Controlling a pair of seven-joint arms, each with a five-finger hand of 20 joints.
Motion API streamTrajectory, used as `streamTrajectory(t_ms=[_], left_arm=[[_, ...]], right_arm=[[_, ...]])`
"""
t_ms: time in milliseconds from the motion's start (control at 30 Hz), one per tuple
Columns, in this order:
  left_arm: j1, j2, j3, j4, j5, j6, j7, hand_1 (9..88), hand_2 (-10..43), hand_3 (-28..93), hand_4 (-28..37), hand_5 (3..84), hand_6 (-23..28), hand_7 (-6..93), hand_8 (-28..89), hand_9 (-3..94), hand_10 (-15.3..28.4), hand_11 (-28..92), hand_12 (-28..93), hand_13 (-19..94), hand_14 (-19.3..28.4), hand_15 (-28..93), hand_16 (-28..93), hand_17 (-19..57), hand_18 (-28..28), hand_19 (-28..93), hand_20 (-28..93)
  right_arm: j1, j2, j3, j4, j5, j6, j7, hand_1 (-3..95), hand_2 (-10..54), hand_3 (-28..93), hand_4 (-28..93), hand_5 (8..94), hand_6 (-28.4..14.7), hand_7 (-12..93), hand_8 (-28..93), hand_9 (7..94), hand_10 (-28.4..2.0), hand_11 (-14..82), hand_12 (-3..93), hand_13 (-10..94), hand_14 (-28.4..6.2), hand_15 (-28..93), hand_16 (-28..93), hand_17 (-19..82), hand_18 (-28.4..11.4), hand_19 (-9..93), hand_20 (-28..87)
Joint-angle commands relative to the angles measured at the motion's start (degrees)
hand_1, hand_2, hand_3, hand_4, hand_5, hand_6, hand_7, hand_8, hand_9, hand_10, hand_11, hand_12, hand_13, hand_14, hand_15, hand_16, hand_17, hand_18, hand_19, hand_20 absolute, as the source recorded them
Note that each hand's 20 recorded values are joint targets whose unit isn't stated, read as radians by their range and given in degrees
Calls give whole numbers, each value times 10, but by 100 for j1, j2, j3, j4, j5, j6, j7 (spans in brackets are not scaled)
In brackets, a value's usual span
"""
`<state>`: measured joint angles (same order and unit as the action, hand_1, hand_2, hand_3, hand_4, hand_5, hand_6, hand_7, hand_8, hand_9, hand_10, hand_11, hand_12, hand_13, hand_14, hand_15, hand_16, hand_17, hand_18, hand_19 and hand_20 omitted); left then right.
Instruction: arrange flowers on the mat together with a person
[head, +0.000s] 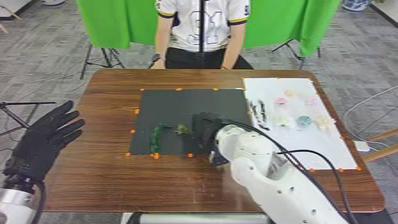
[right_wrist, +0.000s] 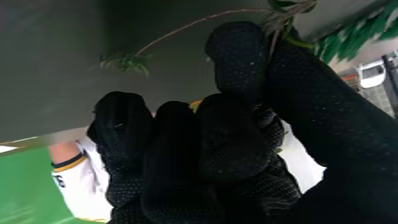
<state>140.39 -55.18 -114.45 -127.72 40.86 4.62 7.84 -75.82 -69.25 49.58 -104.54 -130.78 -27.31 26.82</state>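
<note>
In the head view my right hand (head: 206, 126) is over the dark mat (head: 178, 102), beside a small green sprig (head: 183, 129). A longer green stem (head: 156, 139) lies to the left of the sprig. In the right wrist view my right hand (right_wrist: 240, 65) pinches the leafy sprig (right_wrist: 282, 19) between thumb and finger; its thin twig ends in a green tuft. The dark green leaves (right_wrist: 362, 36) of the longer stem show beyond the thumb. My left hand (head: 46, 136) is open, off the table's left edge.
A white mat (head: 315, 150) on the table's right holds a pink flower (head: 281, 101), a teal flower (head: 304, 121), other pale flowers and dark pieces (head: 258, 111) along its left edge. Orange tape marks both mats' edges. My right arm (head: 266, 172) crosses the table's front right.
</note>
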Motion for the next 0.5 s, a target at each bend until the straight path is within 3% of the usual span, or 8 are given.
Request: streamTrajectory(t_ms=[33, 433, 500], left_arm=[[-85, 56, 99, 88, 25, -106, -144, 264, -38, 696, -247, 312, 26, 144, -76, 265, 108, 137, 196, 220, 143, 214, 43, -81, 217, 427, 96], [-139, 76, 152, 113, 31, -136, -205, 263, -39, 698, -248, 312, 26, 144, -76, 265, 108, 138, 195, 219, 143, 213, 42, -81, 217, 427, 96], [-139, 82, 155, 122, 30, -145, -199, 263, -39, 699, -247, 312, 26, 145, -76, 265, 107, 137, 195, 219, 143, 213, 43, -81, 216, 426, 96]], right_arm=[[-5, -363, -210, 219, -325, -4, 95, 371, -58, 814, -89, 808, 13, 556, 176, 905, -73, 695, 412, 848, -80, 884, 331, 485, -240, 932, 516], [9, -693, -324, 570, -478, 66, 451, 350, -28, 816, -100, 837, 23, 523, 143, 924, -66, 678, 413, 868, -74, 873, 329, 509, -242, 932, 519], [-25, -727, -289, 604, -341, 146, 523, 338, -16, 821, -107, 847, 23, 527, 88, 927, -65, 674, 415, 871, -74, 870, 330, 511, -242, 932, 520]])
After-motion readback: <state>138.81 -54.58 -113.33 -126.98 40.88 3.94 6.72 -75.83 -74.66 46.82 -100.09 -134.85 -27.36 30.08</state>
